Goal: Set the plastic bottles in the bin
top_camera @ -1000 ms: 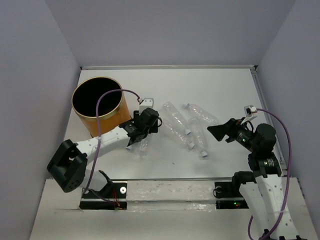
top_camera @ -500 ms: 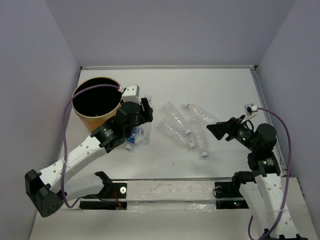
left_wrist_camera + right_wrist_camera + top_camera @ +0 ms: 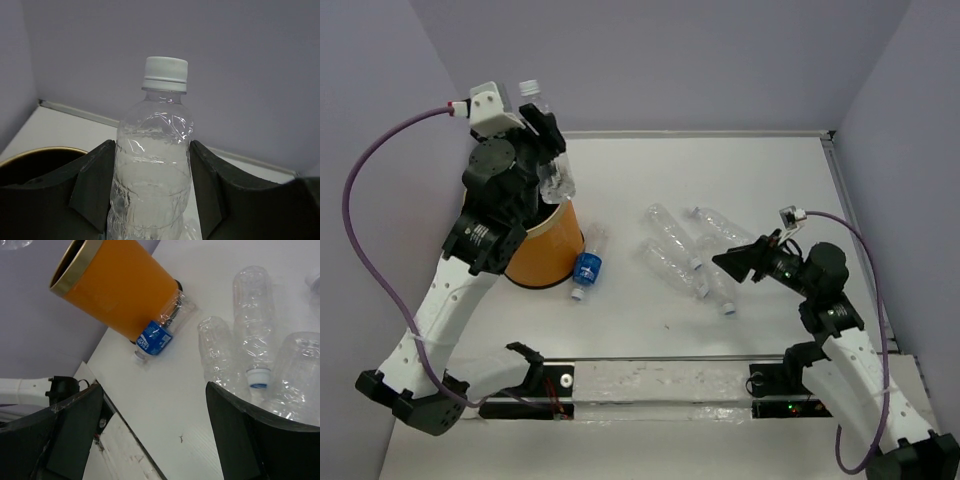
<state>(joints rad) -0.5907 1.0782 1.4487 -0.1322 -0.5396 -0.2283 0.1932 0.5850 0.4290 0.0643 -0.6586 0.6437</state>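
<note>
My left gripper (image 3: 548,150) is raised over the orange-yellow bin (image 3: 548,250) and is shut on a clear ribbed bottle (image 3: 554,172) with its white cap up. In the left wrist view the bottle (image 3: 152,165) stands upright between my fingers (image 3: 92,185), with the bin's rim (image 3: 40,151) low at the left. A blue-label bottle (image 3: 588,268) lies against the bin's base. Several clear bottles (image 3: 672,232) lie mid-table. My right gripper (image 3: 735,262) is open and empty just right of them. Its wrist view shows the bin (image 3: 120,295), the blue-label bottle (image 3: 159,334) and clear bottles (image 3: 252,320).
The left arm (image 3: 450,290) hides most of the bin's mouth from above. Lavender walls enclose the white table (image 3: 650,330) on three sides. The black base rail (image 3: 650,385) runs along the near edge.
My left arm has lifted the clear bottle from the table beside the bin to high above the bin. The blue-label bottle stays on the table. My right gripper has edged left.
</note>
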